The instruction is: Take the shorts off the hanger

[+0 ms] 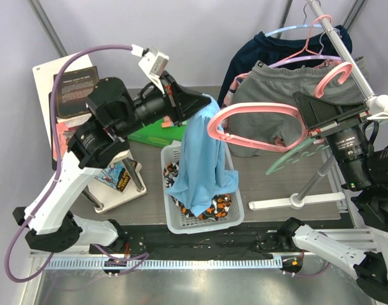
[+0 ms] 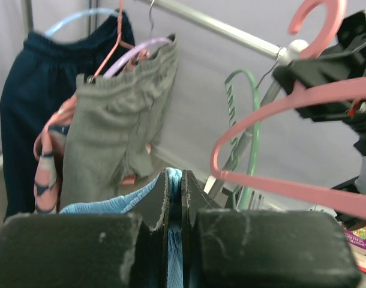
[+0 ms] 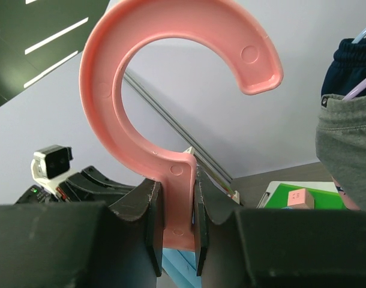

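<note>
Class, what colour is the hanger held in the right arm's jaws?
Pink. The hanger shows best in the right wrist view, where its hook fills the frame.

My right gripper clamps both black fingers on the neck of the pink hanger, whose hook stands upright and opens toward the right of my view. Low between the fingers I see a strip of light blue cloth. At the right edge hang grey shorts, a navy garment above them. A green thing lies farther off.
</note>
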Tool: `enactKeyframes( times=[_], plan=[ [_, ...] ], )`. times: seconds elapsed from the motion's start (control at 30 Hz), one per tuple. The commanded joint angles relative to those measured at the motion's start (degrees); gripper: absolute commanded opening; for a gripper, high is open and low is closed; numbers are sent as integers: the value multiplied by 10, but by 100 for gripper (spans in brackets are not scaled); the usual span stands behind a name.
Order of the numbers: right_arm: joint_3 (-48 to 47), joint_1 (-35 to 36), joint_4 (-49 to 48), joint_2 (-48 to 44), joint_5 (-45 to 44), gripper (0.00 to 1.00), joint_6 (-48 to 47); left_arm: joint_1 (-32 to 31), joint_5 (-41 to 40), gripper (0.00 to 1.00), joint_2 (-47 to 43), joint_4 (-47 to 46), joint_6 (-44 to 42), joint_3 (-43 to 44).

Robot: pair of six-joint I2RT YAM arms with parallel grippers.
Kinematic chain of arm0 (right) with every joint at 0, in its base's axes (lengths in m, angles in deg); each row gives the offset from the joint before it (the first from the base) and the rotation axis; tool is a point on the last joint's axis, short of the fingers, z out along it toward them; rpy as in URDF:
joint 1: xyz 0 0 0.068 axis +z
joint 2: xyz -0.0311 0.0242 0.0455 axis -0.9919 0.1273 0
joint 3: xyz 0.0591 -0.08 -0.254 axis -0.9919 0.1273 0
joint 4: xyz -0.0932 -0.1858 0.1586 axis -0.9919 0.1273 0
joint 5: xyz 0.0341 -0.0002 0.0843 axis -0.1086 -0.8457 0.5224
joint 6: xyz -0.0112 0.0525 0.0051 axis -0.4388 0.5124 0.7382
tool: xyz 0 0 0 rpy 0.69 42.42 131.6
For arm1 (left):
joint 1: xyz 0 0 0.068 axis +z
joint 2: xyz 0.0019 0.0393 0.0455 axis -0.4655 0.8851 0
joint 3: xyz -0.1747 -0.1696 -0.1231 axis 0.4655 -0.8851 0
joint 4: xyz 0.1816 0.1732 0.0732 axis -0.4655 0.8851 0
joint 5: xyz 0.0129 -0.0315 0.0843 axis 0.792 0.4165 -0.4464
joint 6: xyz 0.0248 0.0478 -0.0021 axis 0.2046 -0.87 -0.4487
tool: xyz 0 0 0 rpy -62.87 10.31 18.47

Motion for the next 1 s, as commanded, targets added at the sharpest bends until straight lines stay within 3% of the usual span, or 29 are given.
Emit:
enactKeyframes(
  times=[0.0, 0.33, 0.6, 0.97],
  plan=[
    [-1, 0, -20, -1, 0, 1, -5, 2, -48, 0, -51, -4, 23, -65],
    [-2, -1, -20, 6, 0, 1, -3, 2, -62, 0, -67, 140, 70, -183],
    [-4, 0, -20, 9, 0, 1, -2, 3, -68, 0, 44, 256, 41, -202],
    [-3, 0, -5, 1, -6, 1, 3, 3, 16, 0, 141, 117, 55, -337]
  ],
)
